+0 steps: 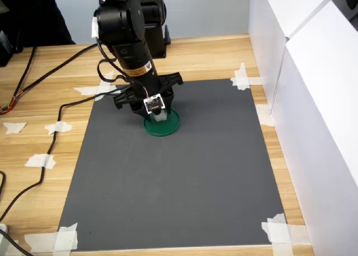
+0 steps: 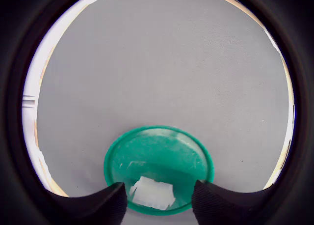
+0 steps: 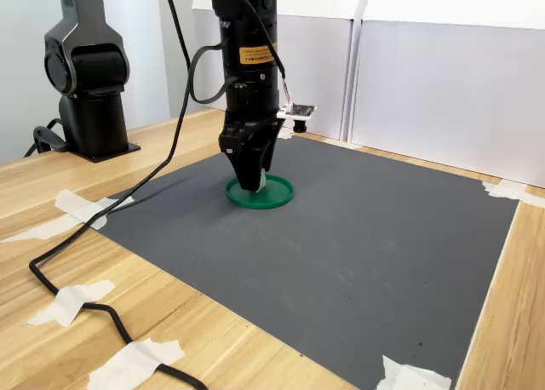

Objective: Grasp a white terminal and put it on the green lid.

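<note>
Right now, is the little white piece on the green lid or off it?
On it: the white piece lies inside the green lid's rim, between the pincer tips.

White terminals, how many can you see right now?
1. The white terminal lies on the green lid, between the end effector fingers in the wrist view.

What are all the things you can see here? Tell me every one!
green lid: one, dark green, on the grey mat under the claw.
white terminal: one, white, on the lid between the claw's fingers.
grey mat: one, dark grey, taped to the wooden table.
tape pieces: several, white, at the mat's corners and on the table.
cables: black, across the table.
white panels: beside the mat.
robot base: one, black, on the table.
claw: one, black, over the lid.
</note>
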